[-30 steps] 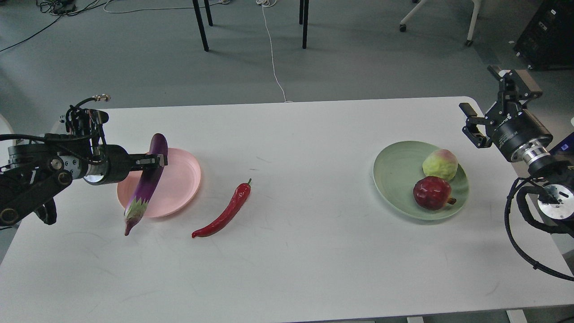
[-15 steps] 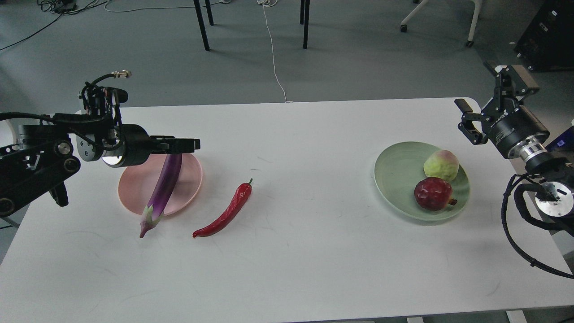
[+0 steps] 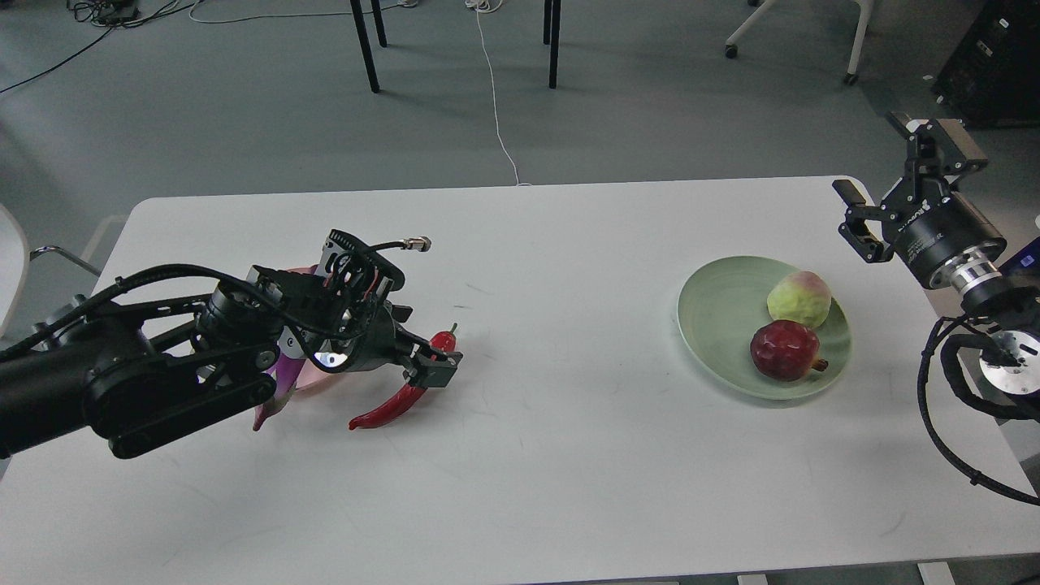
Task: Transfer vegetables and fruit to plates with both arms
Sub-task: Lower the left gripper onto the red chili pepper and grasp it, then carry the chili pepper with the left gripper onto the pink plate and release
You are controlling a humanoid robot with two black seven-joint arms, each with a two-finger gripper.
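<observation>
Since half a second ago, our left arm has swung from above the pink plate across toward the middle of the table, and the eggplant it had been carrying now lies beneath that arm. Our right arm has barely shifted.

The grey floor (image 3: 244, 122) fills the far part of the room, crossed by a white cord (image 3: 493, 106) and dark cables in the far left corner. Black table or chair legs (image 3: 364, 45) stand on it, a white wheeled chair base (image 3: 853, 49) sits at the far right, and a black case (image 3: 995, 57) stands in the corner.

The white table (image 3: 569, 455) spans nearly the whole view, its top lightly scuffed.

Our left arm covers most of the pink plate (image 3: 309, 382), of which only slivers show. The green plate (image 3: 715, 317) sits well apart on the right side of the table.

Only the lower end of the eggplant (image 3: 280, 394) shows, poking out under the arm, with its tip toward the near edge.

The red chili (image 3: 390, 410) lies on the table just right of the pink plate. Our left gripper (image 3: 435, 363) is down on its upper half, fingers set on either side; we cannot tell whether they have closed on it.

On the green plate, the dark red fruit (image 3: 784, 349) and the yellow-green fruit (image 3: 799, 299) rest touching each other.

Our right gripper (image 3: 861, 219) hangs beyond the table's right edge, fingers spread wide and holding nothing.
</observation>
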